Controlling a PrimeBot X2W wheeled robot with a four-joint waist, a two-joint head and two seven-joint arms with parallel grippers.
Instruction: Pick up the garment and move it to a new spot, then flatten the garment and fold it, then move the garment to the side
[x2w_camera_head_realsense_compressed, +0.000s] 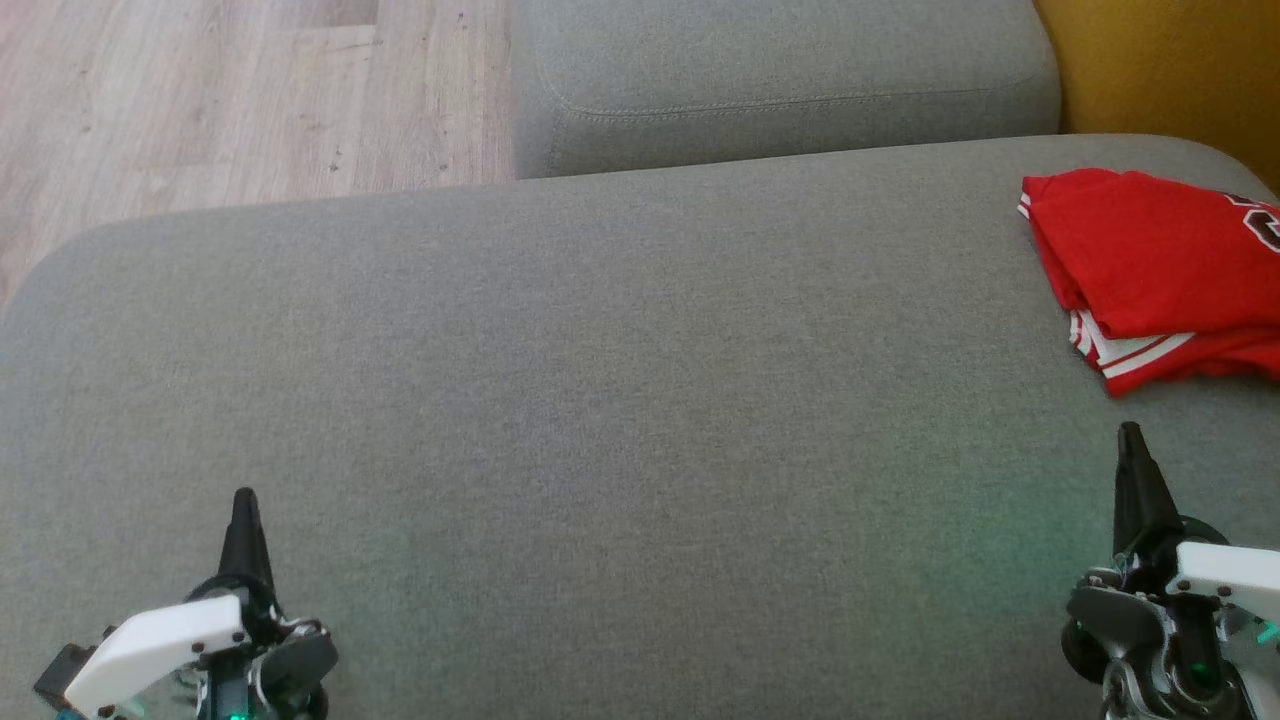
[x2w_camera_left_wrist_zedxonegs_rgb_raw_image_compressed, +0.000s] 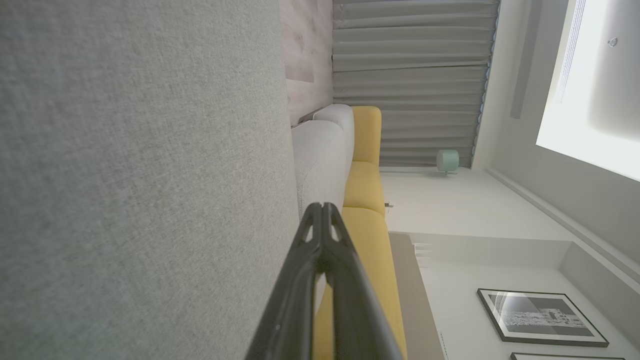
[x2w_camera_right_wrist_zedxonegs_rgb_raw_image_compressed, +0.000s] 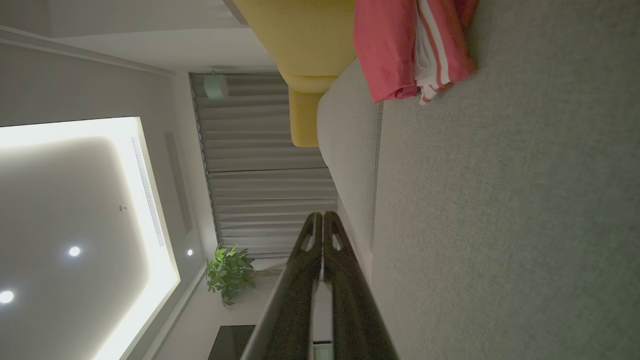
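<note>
Nearest the camera, at the bottom corners of the head view, the two grippers are hanging low over a wide grey cushion (x2w_camera_head_realsense_compressed: 600, 400). The left gripper (x2w_camera_head_realsense_compressed: 245, 502) is sitting at the lower left and the right gripper (x2w_camera_head_realsense_compressed: 1130, 436) at the lower right. Each is pressing its two dark fingers together into a single point, gripping nothing, and both are pointing away from the robot.

The garment (x2w_camera_head_realsense_compressed: 1150, 270), a red shirt with white striped trim, is lying folded at the cushion's far right. It is partly cut off by the picture's edge, and it is ahead of the right gripper and apart from it. Beyond are a second grey cushion (x2w_camera_head_realsense_compressed: 780, 70), a pale wooden floor (x2w_camera_head_realsense_compressed: 200, 90) and a yellow seat (x2w_camera_head_realsense_compressed: 1170, 70).

The folding is looking finished and the garment set aside. The risk is lying with the right arm. A forward swing could catch the loose striped hem nearest it, pulling the fold open or nudging the shirt toward the cushion's edge.
</note>
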